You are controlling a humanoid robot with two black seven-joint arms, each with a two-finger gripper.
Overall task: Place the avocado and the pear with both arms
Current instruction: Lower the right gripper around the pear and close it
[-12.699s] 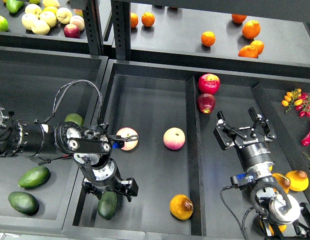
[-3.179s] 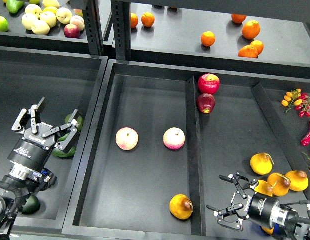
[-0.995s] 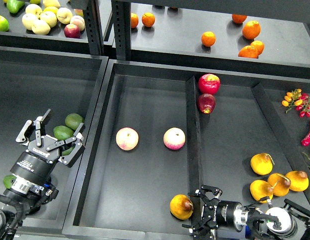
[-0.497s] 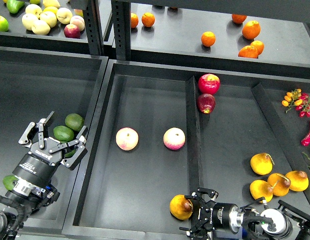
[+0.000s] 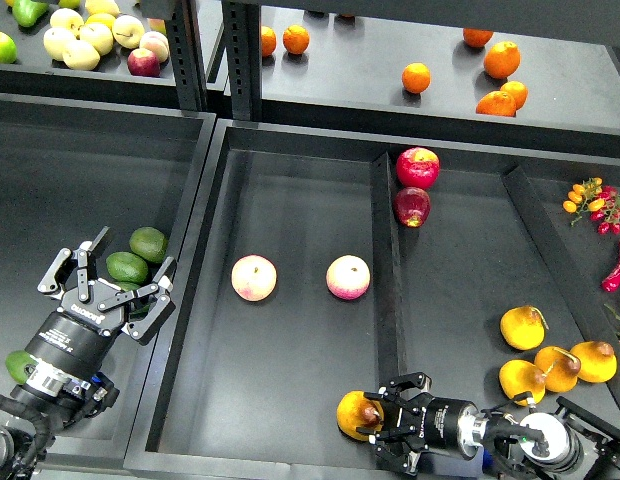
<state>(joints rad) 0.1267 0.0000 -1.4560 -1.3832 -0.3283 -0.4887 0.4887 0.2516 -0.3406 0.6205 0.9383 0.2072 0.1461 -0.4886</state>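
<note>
The pear (image 5: 354,415), orange-yellow with a reddish-brown blotch, lies at the front of the middle tray (image 5: 290,180) by the divider. My right gripper (image 5: 379,421) comes in from the right across the divider, closed on the pear's right end. The dark green avocado (image 5: 126,267) lies in the left tray (image 5: 50,190) beside a lighter one (image 5: 148,242). My left gripper (image 5: 112,285) is open and empty, just in front of the avocado.
Two pink-yellow round fruits (image 5: 254,277) (image 5: 348,277) lie mid-tray. Two red apples (image 5: 417,167) sit by the divider (image 5: 386,300). Four yellow pears (image 5: 523,327) lie in the right tray. Oranges (image 5: 416,77) and pale fruits (image 5: 80,40) sit on the back shelf. Another avocado (image 5: 18,364) shows behind my left arm.
My right gripper has moved left and closed on the pear, which shifted slightly left. My left gripper has risen, still open.
</note>
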